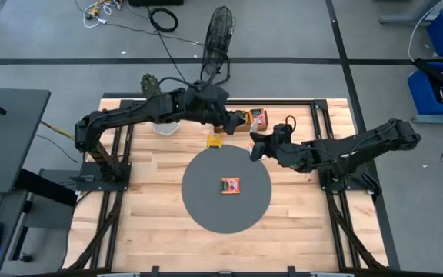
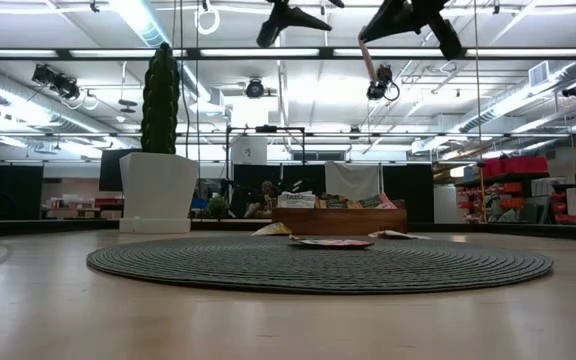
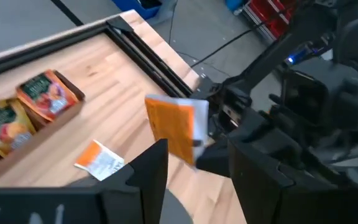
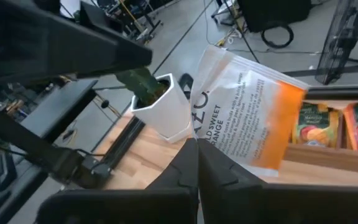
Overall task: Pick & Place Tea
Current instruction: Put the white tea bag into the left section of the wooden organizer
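My right gripper (image 1: 256, 151) hangs above the far edge of the round grey mat (image 1: 206, 204), shut on a white and orange tea sachet (image 4: 247, 106). My left gripper (image 1: 241, 121) hovers above the left part of the wooden tray (image 1: 246, 112), facing the right one. It is open, with nothing between its fingers (image 3: 157, 165). Another sachet (image 1: 231, 185) lies flat on the middle of the mat. One more (image 1: 215, 140) lies on the bare wood near the tray. Several sachets (image 3: 45, 93) stand in the tray. My right gripper pinches the sachet's white lower edge (image 4: 205, 135) between its two fingertips. The fingers come nearly level from the table's right side. The sachet sticks out past the fingertips, tilted, its orange end away from them, lifted clear of the table.
A white pot (image 4: 163, 106) with a green plant stands at the table's far left, behind my left arm. Black frame rails (image 1: 318, 131) run along the table's sides. A fan (image 1: 220, 35) stands on the floor beyond the far edge. The nearest strip of the table is bare wood.
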